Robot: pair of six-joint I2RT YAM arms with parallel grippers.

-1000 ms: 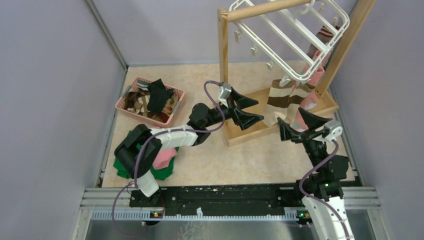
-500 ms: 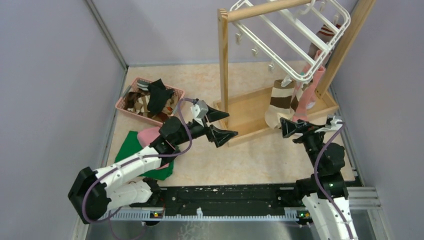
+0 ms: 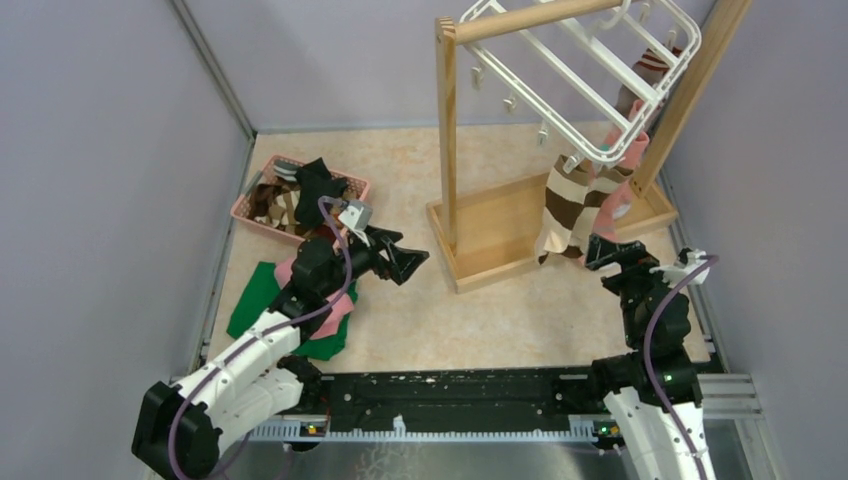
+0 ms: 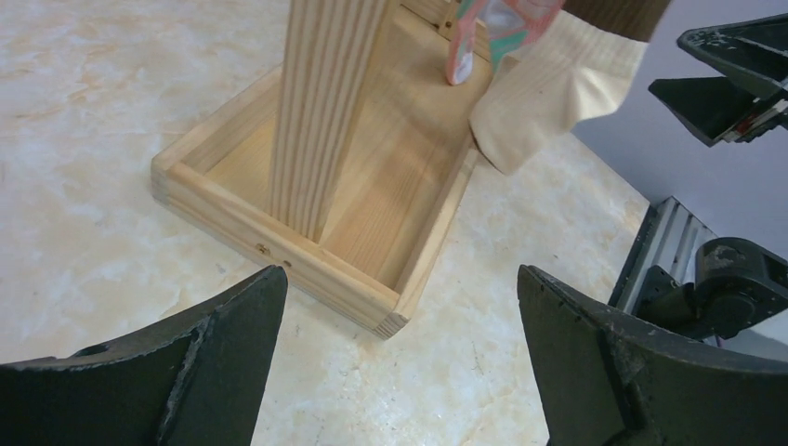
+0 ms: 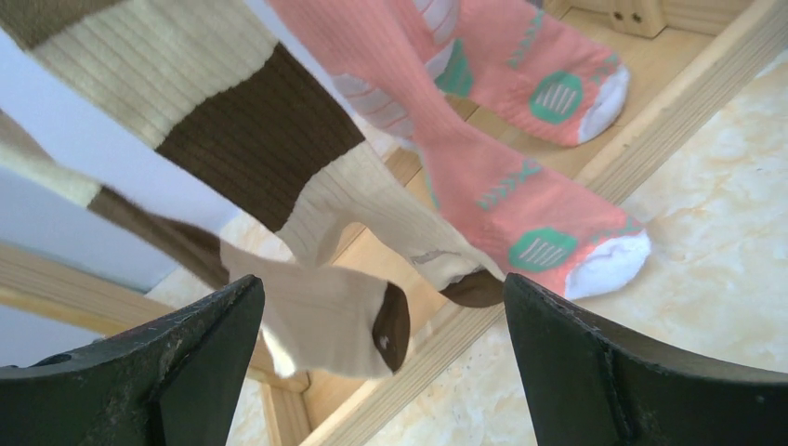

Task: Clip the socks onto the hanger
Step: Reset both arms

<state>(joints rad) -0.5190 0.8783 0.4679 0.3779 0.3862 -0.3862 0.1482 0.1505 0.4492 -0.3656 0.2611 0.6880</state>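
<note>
The white hanger (image 3: 590,85) hangs from the wooden stand at the back right. Brown-cream striped socks (image 3: 563,205) and salmon pink socks (image 3: 617,185) dangle from its near rim; a grey-brown sock with a striped cuff (image 3: 652,68) hangs behind. In the right wrist view the striped socks (image 5: 251,139) and pink socks (image 5: 502,186) hang just ahead of my open, empty right gripper (image 5: 386,307), which sits below them (image 3: 612,256). My left gripper (image 3: 402,256) is open and empty left of the stand's base (image 4: 316,269). More socks (image 3: 318,190) lie in the pink basket.
The pink basket (image 3: 252,196) stands at the back left. A green cloth (image 3: 255,300) and a pink cloth (image 3: 291,271) lie under my left arm. The wooden post (image 3: 446,120) rises from a tray-like base (image 3: 495,225). Grey walls close in on both sides.
Both grippers have drawn back from the striped socks, the left one far to the left, the right one toward the near right. The striped socks now hang free from the hanger.
</note>
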